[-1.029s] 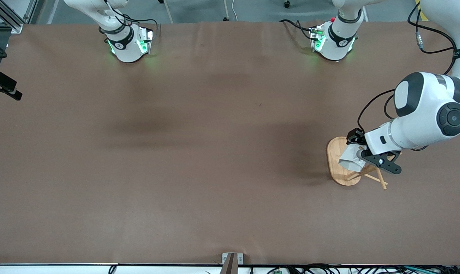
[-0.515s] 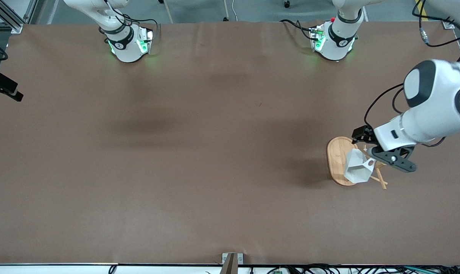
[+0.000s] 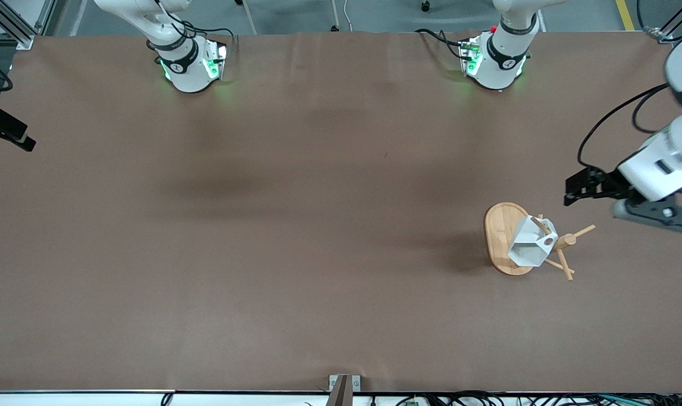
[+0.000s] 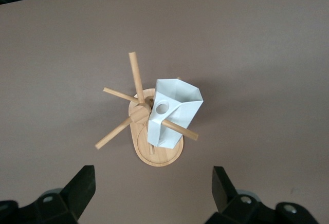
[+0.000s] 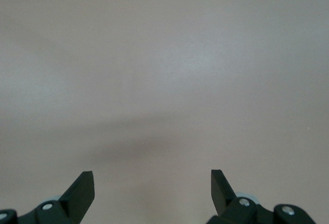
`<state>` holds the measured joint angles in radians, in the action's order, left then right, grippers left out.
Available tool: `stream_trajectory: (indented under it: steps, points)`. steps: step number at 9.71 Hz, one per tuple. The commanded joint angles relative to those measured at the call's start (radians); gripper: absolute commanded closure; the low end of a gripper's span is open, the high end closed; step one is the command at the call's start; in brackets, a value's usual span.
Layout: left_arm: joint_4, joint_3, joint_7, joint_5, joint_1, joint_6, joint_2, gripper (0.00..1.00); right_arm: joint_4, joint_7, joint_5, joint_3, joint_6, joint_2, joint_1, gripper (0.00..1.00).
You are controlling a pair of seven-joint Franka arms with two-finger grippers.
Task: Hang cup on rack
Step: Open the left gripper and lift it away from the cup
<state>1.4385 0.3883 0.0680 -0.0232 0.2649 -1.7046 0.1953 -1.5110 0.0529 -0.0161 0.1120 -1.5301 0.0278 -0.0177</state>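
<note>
The white faceted cup (image 3: 528,248) hangs tilted on a peg of the bamboo rack (image 3: 497,237), over its oval base. In the left wrist view a peg passes under the cup (image 4: 175,112) beside its round hole, and the rack (image 4: 159,156) stands upright. My left gripper (image 3: 654,216) is open and empty, up in the air beside the rack toward the left arm's end of the table; it (image 4: 151,176) is well clear of the cup. My right gripper (image 5: 152,179) is open and empty over bare table; it is at the left edge of the front view and that arm waits.
The brown table (image 3: 318,225) spreads around the rack. The arm bases (image 3: 185,62) stand along the table's edge farthest from the front camera. A small metal bracket (image 3: 344,383) sits at the nearest edge.
My left gripper let go of the cup, opened, and drew away toward the left arm's end of the table. The cup settled on the peg and stays there.
</note>
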Motion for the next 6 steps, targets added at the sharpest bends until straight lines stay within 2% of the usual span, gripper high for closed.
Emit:
stream_trajectory:
  steps: [1, 3, 4, 5, 6]
  points:
    - [-0.026, 0.015, -0.086, -0.018, -0.007, 0.057, -0.031, 0.0, 0.008, 0.021, 0.004, 0.002, 0.004, 0.003, -0.007, 0.0]
    - [-0.017, -0.005, -0.07, -0.006, -0.012, 0.059, -0.087, 0.0, 0.008, 0.021, 0.004, 0.0, -0.001, 0.004, -0.005, 0.0]
    - [0.021, -0.055, -0.068, -0.017, -0.048, 0.059, -0.136, 0.0, 0.008, 0.021, 0.007, 0.002, -0.002, 0.004, -0.005, 0.0]
    - [0.061, -0.151, -0.065, 0.003, -0.117, 0.065, -0.176, 0.0, 0.011, 0.021, 0.008, 0.002, -0.002, 0.003, -0.007, 0.0]
    - [0.077, -0.204, -0.073, 0.008, -0.186, 0.113, -0.206, 0.0, 0.011, 0.021, 0.01, 0.0, -0.007, 0.003, -0.007, 0.0]
